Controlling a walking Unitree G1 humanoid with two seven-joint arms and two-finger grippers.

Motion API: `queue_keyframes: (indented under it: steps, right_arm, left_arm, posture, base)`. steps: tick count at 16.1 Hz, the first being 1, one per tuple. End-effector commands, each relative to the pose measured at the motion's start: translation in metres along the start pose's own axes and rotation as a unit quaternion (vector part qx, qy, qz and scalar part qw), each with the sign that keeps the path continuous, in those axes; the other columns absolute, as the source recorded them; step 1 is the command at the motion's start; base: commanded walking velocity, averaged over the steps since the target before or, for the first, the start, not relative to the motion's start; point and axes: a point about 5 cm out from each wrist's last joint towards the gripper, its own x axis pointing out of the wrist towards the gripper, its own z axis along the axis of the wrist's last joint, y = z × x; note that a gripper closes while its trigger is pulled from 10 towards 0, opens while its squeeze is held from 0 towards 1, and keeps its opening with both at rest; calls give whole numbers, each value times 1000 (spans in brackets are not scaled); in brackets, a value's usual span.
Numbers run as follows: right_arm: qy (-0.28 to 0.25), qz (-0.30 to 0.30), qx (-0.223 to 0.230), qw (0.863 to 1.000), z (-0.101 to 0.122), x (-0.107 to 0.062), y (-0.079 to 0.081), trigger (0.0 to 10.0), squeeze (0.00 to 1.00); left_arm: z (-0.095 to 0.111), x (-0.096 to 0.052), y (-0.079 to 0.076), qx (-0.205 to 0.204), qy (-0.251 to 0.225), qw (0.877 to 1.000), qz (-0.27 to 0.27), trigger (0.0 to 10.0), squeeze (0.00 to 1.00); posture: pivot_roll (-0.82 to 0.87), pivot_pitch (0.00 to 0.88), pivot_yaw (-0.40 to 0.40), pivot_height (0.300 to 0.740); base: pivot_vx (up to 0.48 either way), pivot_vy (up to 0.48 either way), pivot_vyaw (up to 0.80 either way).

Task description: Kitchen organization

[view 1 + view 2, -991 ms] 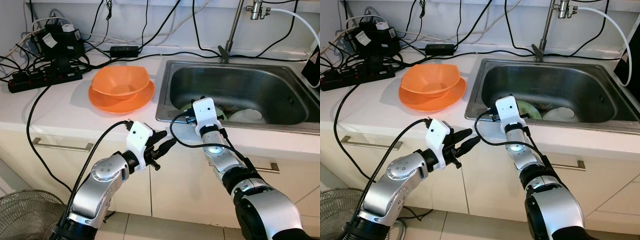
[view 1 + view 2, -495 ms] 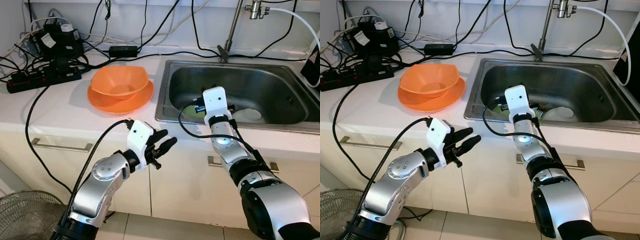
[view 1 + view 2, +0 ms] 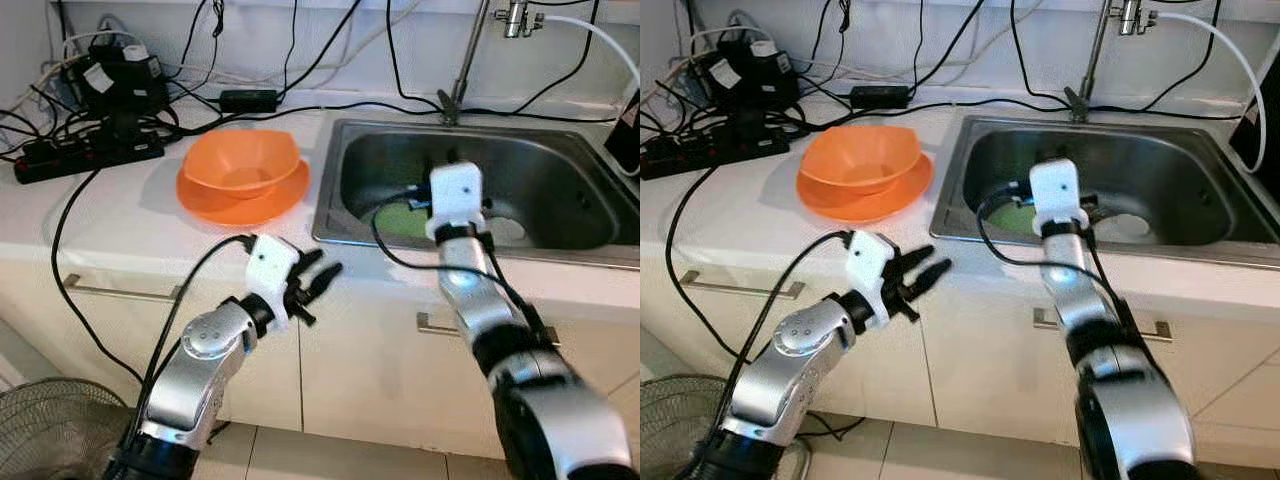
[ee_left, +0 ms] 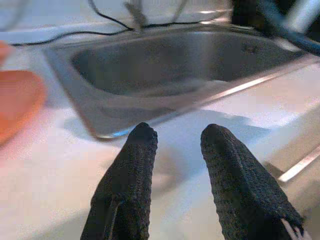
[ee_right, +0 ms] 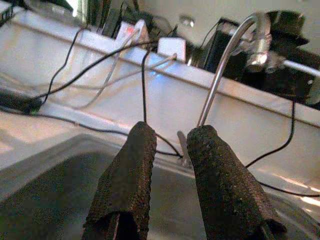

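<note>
Right gripper [image 5: 165, 150] has moved up and further over the sink [image 3: 560, 165] since a second ago; earlier its white wrist block sat at the front rim, now it hangs above the basin near the middle. It holds nothing, with a narrow gap between the fingers [image 5: 127, 185], pointing toward the faucet [image 5: 225, 65] and back wall in the wrist view.

Left gripper [image 3: 318, 280] is roughly where it was, in front of the counter edge [image 3: 130, 235] below the sink's left corner, just turned a bit. Fingers are spread and empty.

Orange bowl [image 3: 241, 162] sits nested on the orange plate [image 3: 215, 205] on the counter left of the sink, unchanged.

In the sink: a green dish [image 3: 402, 219] and a white dish [image 3: 510, 230], both partly hidden behind the right wrist and its cable. Can't tell their shape or what else lies under them. Right gripper's fingertips are hidden from the head views by the wrist block.

Power strip [image 3: 75, 158] and cable tangle sit at the back left, with a fan grille [image 3: 50, 430] cut off at the lower left.
</note>
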Motion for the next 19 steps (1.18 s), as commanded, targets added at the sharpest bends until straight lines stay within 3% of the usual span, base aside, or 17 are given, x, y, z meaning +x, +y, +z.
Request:
queue_keyframes:
  steps: [1, 5, 7, 8, 14, 16, 17, 19]
  right_arm:
    - [-19, -10, 12, 1000, 7, 1, -4, 10000, 0]
    - [-25, -13, 25, 999, 6, -15, -4, 10000, 0]
    - [-5, -4, 48, 999, 1, -45, 6, 10000, 0]
    - [2, -4, 52, 999, -1, -51, 8, 10000, 0]
    - [10, -5, 72, 997, 4, -75, 11, 10000, 0]
    - [25, -4, 74, 997, 2, -82, 14, 10000, 0]
    - [32, -2, 74, 997, 1, -84, 18, 10000, 0]
    - [40, -1, 76, 996, 1, -87, 21, 10000, 0]
  left_arm:
    - [6, 3, 5, 12, -14, 1000, 16, 10000, 0]
    - [10, 5, 11, 13, -29, 999, 39, 10000, 0]
    - [15, 8, 21, 17, -58, 994, 93, 10000, 0]
    - [16, 8, 23, 19, -64, 992, 104, 10000, 0]
    - [23, 7, 29, 34, -95, 983, 156, 10000, 0]
    - [29, 6, 35, 64, -106, 973, 197, 10000, 0]
    - [29, 7, 40, 97, -86, 968, 214, 10000, 0]
    - [37, 9, 50, 134, -83, 963, 220, 10000, 0]
  posture:
    - [111, 33, 28, 740]
    - [95, 34, 35, 740]
    - [86, 30, 39, 740]
    - [84, 30, 42, 740]
    - [65, 24, 53, 740]
    - [71, 15, 60, 740]
    - [74, 13, 62, 740]
    - [71, 9, 69, 740]
  base:
    - [0, 0, 0]
    - [0, 0, 0]
    - [0, 0, 0]
    - [0, 0, 0]
    - [0, 0, 0]
    - [0, 0, 0]
    - [0, 0, 0]
    - [0, 0, 0]
